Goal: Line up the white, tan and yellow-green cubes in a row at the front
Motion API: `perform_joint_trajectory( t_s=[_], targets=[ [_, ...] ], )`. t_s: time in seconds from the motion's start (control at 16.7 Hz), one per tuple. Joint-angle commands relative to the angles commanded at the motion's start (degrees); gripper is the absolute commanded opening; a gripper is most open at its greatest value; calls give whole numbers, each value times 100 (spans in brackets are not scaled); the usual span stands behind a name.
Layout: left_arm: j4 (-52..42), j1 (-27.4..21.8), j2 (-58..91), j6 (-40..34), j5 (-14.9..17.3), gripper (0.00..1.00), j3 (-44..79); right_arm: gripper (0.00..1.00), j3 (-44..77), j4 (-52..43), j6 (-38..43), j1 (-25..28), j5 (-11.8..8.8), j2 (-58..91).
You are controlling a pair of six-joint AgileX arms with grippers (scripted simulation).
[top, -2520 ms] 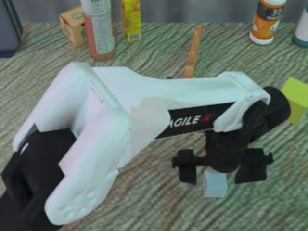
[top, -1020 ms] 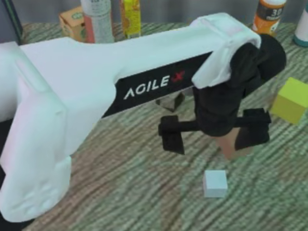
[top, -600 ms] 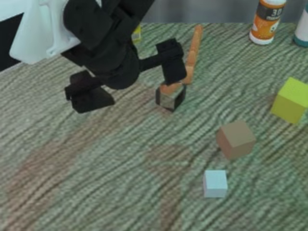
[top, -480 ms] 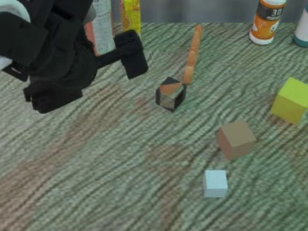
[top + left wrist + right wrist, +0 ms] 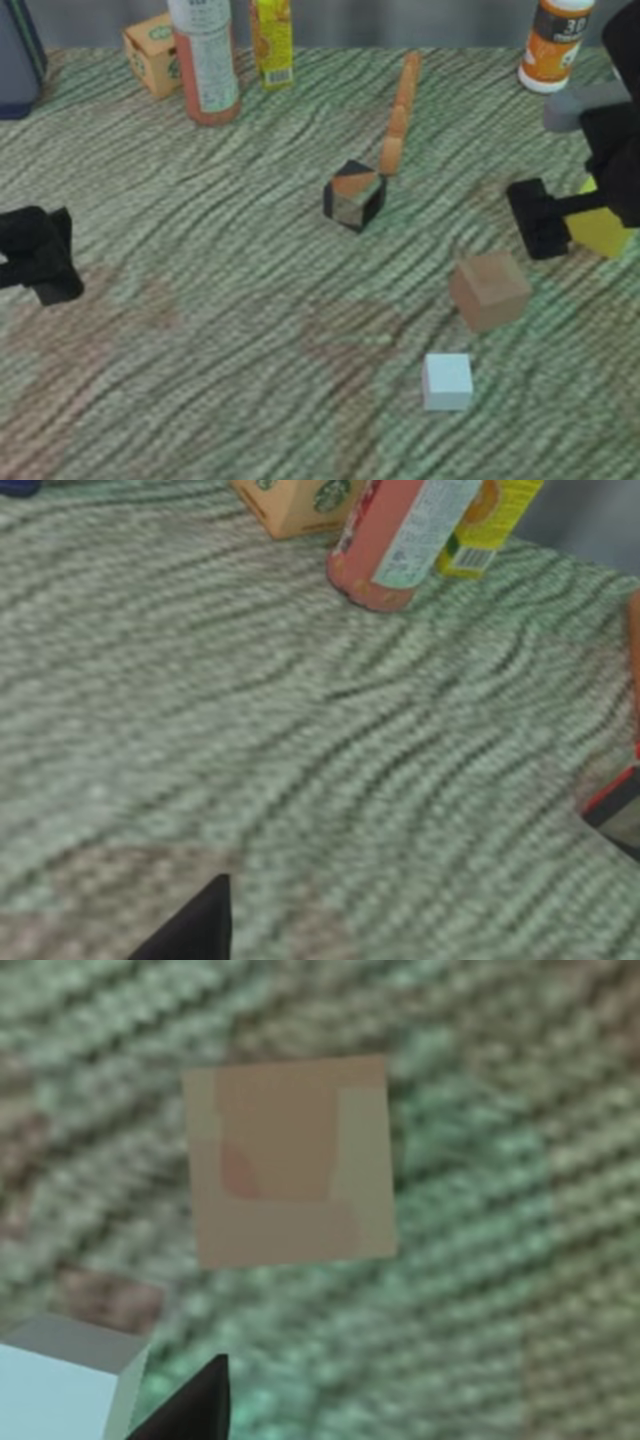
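Note:
The small white cube (image 5: 447, 381) sits near the front, right of centre. Just behind it and slightly to the right lies the larger tan cube (image 5: 489, 290), turned a little askew. The yellow-green cube (image 5: 603, 238) is at the right edge, partly covered by my right gripper (image 5: 612, 205), which hovers over it, open, with one black finger (image 5: 540, 215) to the cube's left. The right wrist view looks down on the tan cube (image 5: 290, 1160) and a corner of the white cube (image 5: 60, 1390). My left gripper (image 5: 20, 262) is open and empty at the left edge.
A black, orange and shiny grey cube (image 5: 354, 195) sits mid-table, with an orange stick (image 5: 399, 115) behind it. Along the back stand a tan box (image 5: 150, 52), a pink bottle (image 5: 205, 60), a yellow carton (image 5: 272, 40) and an orange bottle (image 5: 555, 40).
My left arm has pulled back from over the white and tan cubes to the table's left edge. My right gripper has come in at the right, over the yellow-green cube. The cubes have not moved.

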Motion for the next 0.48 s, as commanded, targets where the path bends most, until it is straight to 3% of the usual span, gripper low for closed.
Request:
perform_joint_trajectory(
  t_s=[0.24, 0.48],
  targets=[
    [1120, 751, -1792, 1171, 67, 100, -1601, 100, 1260, -853, 72, 343, 0, 1551],
    [1882, 1200, -2974, 2007, 135, 100, -2555, 100, 2112, -1370, 118, 564, 10, 2572]
  ],
)
